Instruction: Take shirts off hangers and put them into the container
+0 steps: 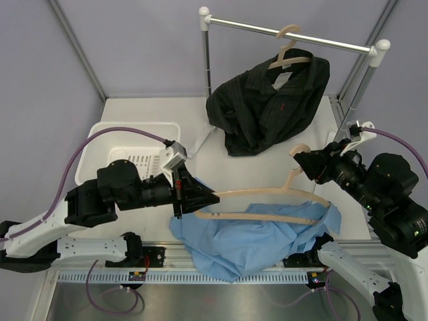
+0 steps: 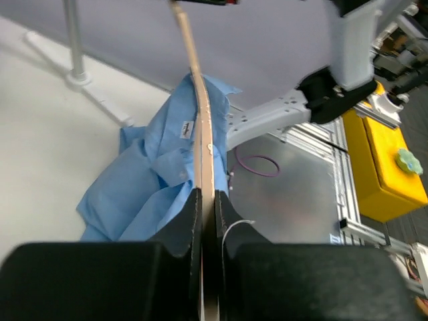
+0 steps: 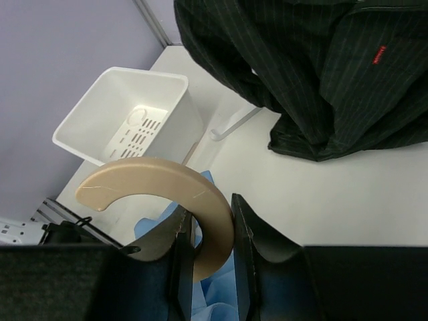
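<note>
**Blue shirt half off its hanger, both grippers on the wood**

Left gripper (image 1: 200,199) is clamped on the 9 o'clock tip of the beige hanger (image 1: 267,215); its wrist view shows the fingers (image 2: 190,217) pinched flat on the bar. Right gripper (image 1: 309,164) is closed round the hook, approx 3 o'clock from table centre. The hanger is held level between them.

Blue shirt (image 1: 234,244): one shoulder is hooked over the hanger's 3 o'clock end, and the rest is slumped at the table's 6 o'clock edge, some of it over the edge. Black shirt (image 1: 267,107) hangs on the second hanger (image 1: 289,53) from the rail (image 1: 267,30) at 12–1 o'clock. Tub (image 1: 100,130) sits at 9–10 o'clock.

Handling, prob.: the shirts are light, limp and bunch up easily, w/ no stiff spot, so pinch a thick fold at the collar or shoulder seam. The hanger is rigid, smooth and thin, and may twist in a tip grip.

Room: bare table (image 1: 154,110) lies btwn the tub and the black shirt. Risks are cloth sliding off the 6 o'clock edge and the left arm crowding the tub wall.
</note>
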You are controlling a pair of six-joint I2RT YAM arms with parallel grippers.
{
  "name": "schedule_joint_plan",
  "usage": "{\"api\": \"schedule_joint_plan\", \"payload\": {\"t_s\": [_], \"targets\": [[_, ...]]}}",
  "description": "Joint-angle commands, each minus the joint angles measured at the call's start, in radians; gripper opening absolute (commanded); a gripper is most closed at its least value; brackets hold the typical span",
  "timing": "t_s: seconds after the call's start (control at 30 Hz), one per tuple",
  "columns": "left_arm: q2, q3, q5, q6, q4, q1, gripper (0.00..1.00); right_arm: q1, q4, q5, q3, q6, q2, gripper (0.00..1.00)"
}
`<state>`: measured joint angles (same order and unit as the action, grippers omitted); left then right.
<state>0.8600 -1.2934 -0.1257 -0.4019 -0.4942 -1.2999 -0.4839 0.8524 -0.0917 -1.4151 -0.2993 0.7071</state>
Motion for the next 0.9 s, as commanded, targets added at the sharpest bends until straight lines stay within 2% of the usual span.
{"api": "schedule_joint_plan", "payload": {"t_s": [0.0, 0.07, 0.13, 0.17, 0.2, 0.27, 0.43, 0.5, 0.73, 0.8, 0.87], "targets": [[0.057, -0.059, 0.083, -0.040, -0.104, -0.004, 0.00, 0.002, -0.055, -0.008, -0.039, 0.000, -0.004, 0.00], [0.080, -0.078, 0.109, -0.044, -0.136, -0.015, 0.00, 0.004, -0.058, -0.016, -0.057, -0.007, -0.008, 0.17], [0.073, -0.081, 0.123, -0.034, -0.145, -0.021, 0.00, 0.002, -0.055, -0.029, -0.077, -0.014, -0.009, 0.26], [0.067, -0.078, 0.155, -0.035, -0.145, -0.022, 0.00, 0.004, -0.052, -0.042, -0.085, -0.014, -0.011, 0.56], [0.059, -0.076, 0.167, -0.034, -0.145, -0.022, 0.00, 0.004, -0.047, -0.057, -0.093, -0.015, -0.011, 0.73], [0.031, -0.073, 0.214, -0.028, -0.144, -0.027, 0.00, 0.004, -0.026, -0.065, -0.108, -0.018, -0.026, 0.99], [-0.062, -0.031, 0.313, 0.004, -0.093, -0.027, 0.00, 0.004, 0.033, -0.063, -0.075, -0.044, -0.109, 0.99], [-0.093, -0.023, 0.340, 0.024, -0.077, -0.029, 0.00, 0.004, 0.053, -0.010, -0.042, -0.076, -0.130, 1.00], [-0.092, -0.044, 0.383, 0.104, 0.017, -0.029, 0.00, 0.002, 0.045, 0.043, 0.234, -0.205, -0.216, 0.99], [-0.084, -0.031, 0.391, 0.132, 0.099, -0.029, 0.00, 0.004, 0.028, 0.055, 0.255, -0.227, -0.260, 1.00], [-0.055, -0.038, 0.444, 0.172, 0.129, -0.029, 0.00, 0.004, 0.036, 0.087, 0.239, -0.235, -0.293, 0.94]]}}
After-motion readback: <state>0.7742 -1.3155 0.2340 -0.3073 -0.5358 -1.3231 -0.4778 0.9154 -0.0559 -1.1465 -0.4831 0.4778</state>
